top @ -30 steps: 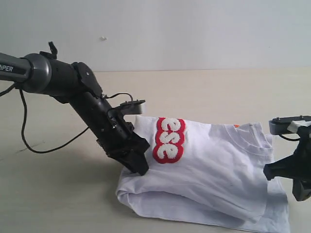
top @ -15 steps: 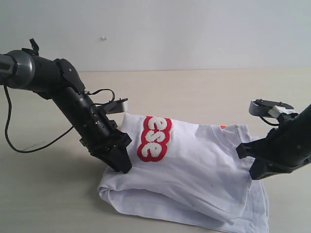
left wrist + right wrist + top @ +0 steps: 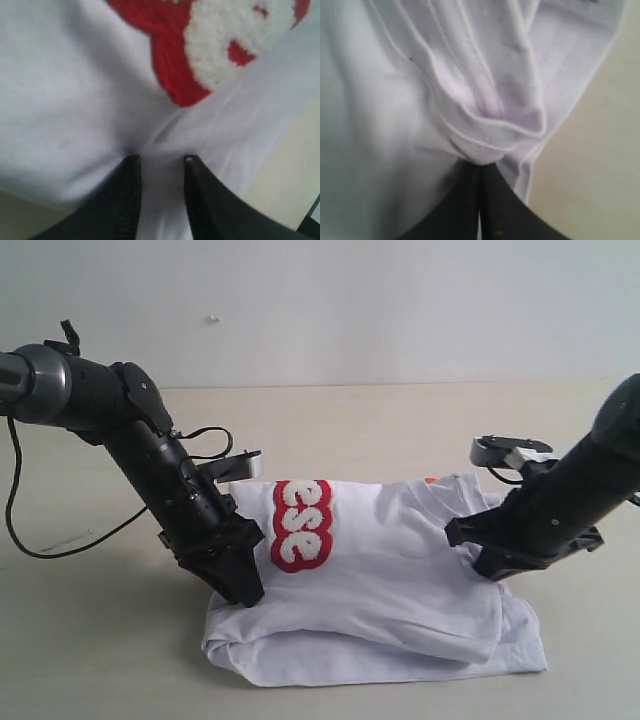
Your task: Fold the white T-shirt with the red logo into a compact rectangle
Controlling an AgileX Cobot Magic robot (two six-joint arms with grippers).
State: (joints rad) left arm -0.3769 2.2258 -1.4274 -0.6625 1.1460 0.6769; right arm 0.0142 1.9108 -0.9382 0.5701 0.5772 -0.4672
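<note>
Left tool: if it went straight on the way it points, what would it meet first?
The white T-shirt: the left tool pinches a fold of it, and more of its fabric lies directly ahead, the red logo just beyond. Depth to the table underneath is unclear.

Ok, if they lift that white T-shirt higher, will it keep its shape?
Probably not: the white T-shirt bunches into soft folds where the right hand pinches it. Likely light: small pinches hold it up. The red logo looks thicker, perhaps stiffer.

The white T-shirt [image 3: 390, 575] lies bunched on the beige table [image 3: 400, 430]
</note>
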